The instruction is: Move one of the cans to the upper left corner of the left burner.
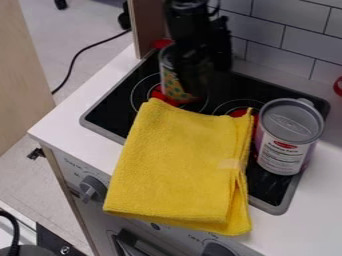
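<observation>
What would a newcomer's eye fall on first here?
Probably the folded bright yellow cloth, draped across the stovetop and over the counter edge. Next might come the large gray-lidded can at the stovetop's right, then the black arm at the top, partly hiding a patterned can at the left burner.

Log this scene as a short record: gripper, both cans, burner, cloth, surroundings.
gripper: over the stove's back left part, gripper in front of the patterned can
patterned can: at the left burner; held or standing free, cannot tell
grey-lidded can: upright on the right side of the stove top, grey-lidded can
cloth: yellow cloth, folded, draped over the stove's front edge
surroundings: white counter, tiled wall behind
</observation>
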`<control>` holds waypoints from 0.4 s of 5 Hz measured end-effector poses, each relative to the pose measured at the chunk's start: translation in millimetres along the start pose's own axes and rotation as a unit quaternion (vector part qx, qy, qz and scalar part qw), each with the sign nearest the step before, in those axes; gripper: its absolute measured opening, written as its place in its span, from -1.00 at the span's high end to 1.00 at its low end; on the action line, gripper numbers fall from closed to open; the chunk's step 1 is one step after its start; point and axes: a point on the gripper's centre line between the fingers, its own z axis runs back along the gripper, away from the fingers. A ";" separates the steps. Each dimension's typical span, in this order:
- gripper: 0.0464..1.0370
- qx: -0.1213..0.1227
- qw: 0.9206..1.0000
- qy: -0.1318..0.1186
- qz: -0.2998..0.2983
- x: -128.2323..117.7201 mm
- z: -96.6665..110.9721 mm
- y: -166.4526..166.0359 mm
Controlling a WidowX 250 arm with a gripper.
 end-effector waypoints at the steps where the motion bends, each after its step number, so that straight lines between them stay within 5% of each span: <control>1: -0.92 0.006 1.000 -0.008 -0.023 16.1 4.8 5.7; 2: -0.92 0.017 0.998 -0.034 -0.054 22.2 9.6 4.5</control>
